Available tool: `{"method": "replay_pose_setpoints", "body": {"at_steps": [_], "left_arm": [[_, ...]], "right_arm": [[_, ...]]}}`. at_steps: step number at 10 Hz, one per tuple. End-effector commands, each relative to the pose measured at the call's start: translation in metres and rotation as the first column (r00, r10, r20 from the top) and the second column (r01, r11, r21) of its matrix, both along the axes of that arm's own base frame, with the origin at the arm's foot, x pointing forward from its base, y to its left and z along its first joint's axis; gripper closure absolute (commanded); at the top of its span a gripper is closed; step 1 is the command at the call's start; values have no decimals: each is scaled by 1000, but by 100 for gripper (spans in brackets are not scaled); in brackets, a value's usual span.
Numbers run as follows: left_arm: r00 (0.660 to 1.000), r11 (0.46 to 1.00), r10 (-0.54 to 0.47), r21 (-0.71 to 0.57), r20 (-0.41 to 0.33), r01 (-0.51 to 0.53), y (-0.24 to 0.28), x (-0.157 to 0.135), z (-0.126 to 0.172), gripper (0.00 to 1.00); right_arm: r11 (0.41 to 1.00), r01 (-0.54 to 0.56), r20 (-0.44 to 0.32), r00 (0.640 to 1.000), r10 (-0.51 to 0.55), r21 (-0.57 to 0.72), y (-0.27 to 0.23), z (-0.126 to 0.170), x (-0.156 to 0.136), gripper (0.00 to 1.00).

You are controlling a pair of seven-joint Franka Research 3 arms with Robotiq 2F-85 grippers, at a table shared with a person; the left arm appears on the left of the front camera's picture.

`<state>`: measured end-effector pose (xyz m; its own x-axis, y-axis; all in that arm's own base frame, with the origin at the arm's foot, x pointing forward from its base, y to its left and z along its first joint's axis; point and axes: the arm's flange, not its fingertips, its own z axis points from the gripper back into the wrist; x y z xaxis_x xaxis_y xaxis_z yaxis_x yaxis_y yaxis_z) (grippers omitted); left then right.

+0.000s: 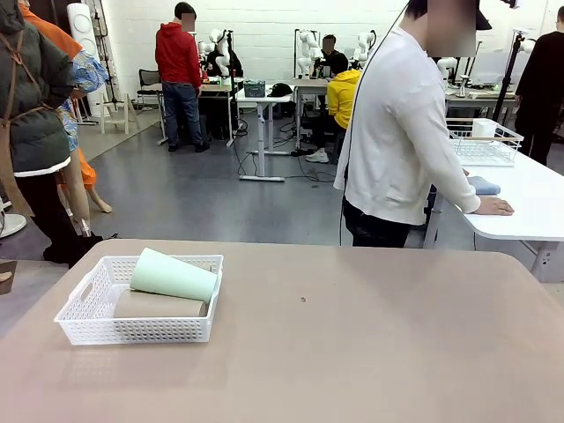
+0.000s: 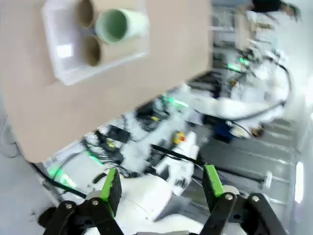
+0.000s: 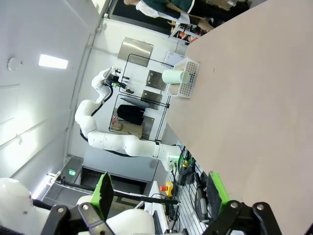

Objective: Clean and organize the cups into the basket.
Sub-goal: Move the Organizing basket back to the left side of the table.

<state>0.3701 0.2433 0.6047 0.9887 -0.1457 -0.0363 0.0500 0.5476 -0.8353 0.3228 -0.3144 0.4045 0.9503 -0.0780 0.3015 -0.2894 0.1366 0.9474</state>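
Note:
The white lattice basket (image 1: 132, 328) stands on the far left of the table. A pale mint green cup (image 1: 174, 276) lies on its side in it, on top of a tan-brown cup (image 1: 159, 307). From high above in the left wrist view, the basket (image 2: 61, 34) shows the mint cup (image 2: 120, 24) resting over two tan-brown cup mouths (image 2: 91, 50). My left gripper (image 2: 162, 188) is open, holds nothing and is well away from the basket. My right gripper (image 3: 160, 193) is open too, off the table's near edge, with the basket (image 3: 190, 73) and mint cup (image 3: 172, 77) far off.
The brown tabletop (image 1: 352, 352) is bare apart from a small speck (image 1: 303, 300). A person in a white top (image 1: 397, 132) stands at the far side and leans on a neighbouring white table (image 1: 529, 211) that carries a wire basket (image 1: 485, 145).

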Motion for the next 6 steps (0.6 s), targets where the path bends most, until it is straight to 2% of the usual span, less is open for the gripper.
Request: {"method": "replay_pose_setpoints", "body": {"at_steps": [1,2,3,4,6], "left_arm": [[995,985,-47,-172,-90,31,58,31,-8,15],[993,970,-69,-237,-97,45,79,35,-25,15],[987,934,-136,-343,-85,99,101,37,-35,15],[984,908,-160,-402,-76,117,121,40,-46,15],[985,887,-162,-448,-66,116,148,38,-57,15]], "right_arm": [[1000,-2,4,1000,2,-9,1,0,-1,0],[1000,-2,4,1000,2,-9,1,0,-1,0],[1000,-2,4,1000,2,-9,1,0,-1,0],[1000,-2,4,1000,2,-9,1,0,-1,0],[1000,-2,4,1000,2,-9,1,0,-1,0]]}}
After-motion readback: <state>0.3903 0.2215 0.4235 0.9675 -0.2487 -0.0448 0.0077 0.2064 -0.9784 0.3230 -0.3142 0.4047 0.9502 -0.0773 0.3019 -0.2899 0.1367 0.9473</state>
